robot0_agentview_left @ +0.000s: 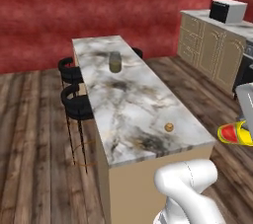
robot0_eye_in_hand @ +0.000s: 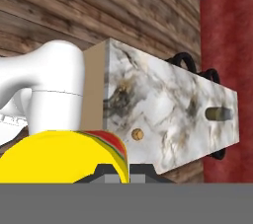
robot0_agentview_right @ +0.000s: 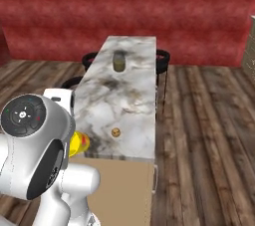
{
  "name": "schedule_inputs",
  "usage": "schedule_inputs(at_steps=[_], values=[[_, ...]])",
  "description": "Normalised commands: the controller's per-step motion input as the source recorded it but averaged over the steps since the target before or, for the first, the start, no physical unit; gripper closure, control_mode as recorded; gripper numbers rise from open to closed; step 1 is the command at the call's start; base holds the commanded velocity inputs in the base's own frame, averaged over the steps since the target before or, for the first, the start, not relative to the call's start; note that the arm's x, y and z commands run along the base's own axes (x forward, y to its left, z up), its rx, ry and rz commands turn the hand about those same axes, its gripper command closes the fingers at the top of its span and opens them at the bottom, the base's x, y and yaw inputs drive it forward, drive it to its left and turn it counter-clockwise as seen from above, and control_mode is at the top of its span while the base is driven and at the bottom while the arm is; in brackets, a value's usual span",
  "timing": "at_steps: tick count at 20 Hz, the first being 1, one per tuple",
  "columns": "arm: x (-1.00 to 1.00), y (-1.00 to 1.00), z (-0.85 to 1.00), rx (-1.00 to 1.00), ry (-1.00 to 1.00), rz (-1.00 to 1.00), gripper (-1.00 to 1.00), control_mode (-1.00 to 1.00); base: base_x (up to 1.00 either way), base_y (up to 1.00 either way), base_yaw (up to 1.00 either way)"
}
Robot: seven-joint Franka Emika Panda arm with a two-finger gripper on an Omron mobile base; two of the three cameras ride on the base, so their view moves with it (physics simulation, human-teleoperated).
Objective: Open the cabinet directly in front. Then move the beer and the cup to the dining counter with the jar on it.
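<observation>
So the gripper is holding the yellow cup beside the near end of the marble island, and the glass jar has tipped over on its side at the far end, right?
Not quite: the jar stands upright on the dining counter, as the left base view shows. The rest holds: the gripper is shut on the yellow cup off the island's near end.
</observation>
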Motion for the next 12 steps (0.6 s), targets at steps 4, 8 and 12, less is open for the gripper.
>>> schedule_inputs(at_steps=[4,8,12], values=[[0.00,0.00,0.00,0.00,0.00,0.00,1.00,1.00,0.36,-0.17,0.13],[0.00,0.00,0.00,0.00,0.00,0.00,1.00,1.00,0.31,-0.16,0.13],[0.00,0.00,0.00,0.00,0.00,0.00,1.00,1.00,0.28,-0.15,0.12]])
